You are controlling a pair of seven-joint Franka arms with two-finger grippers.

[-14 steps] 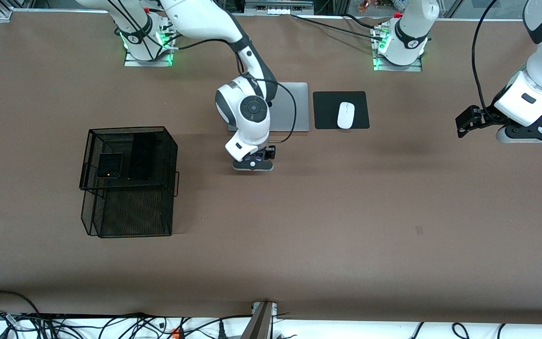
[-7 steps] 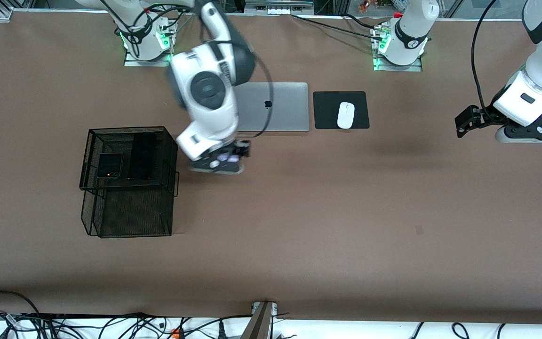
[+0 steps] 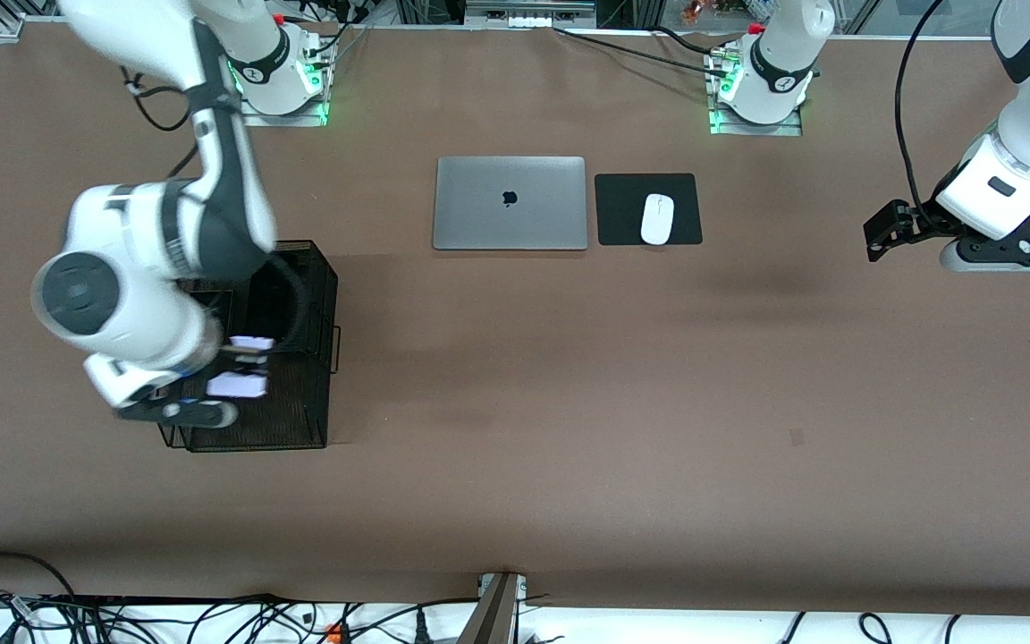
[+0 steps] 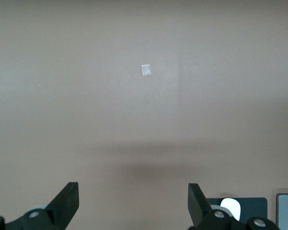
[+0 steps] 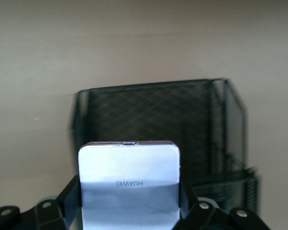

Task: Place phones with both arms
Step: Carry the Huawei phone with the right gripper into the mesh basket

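My right gripper is shut on the small pale lavender-white phone and holds it over the lower tier of the black mesh basket. In the right wrist view the phone sits between the fingers, its HUAWEI mark showing, with the basket past it. The right arm covers the basket's upper tier, so I cannot make out the two black phones. My left gripper waits in the air over the left arm's end of the table, open and empty.
A closed silver laptop lies near the robots' bases. Beside it, a white mouse rests on a black pad. A small pale mark is on the brown table, also in the left wrist view.
My right arm has swung from beside the laptop to over the basket, carrying the lavender-white phone. The left arm has not moved.
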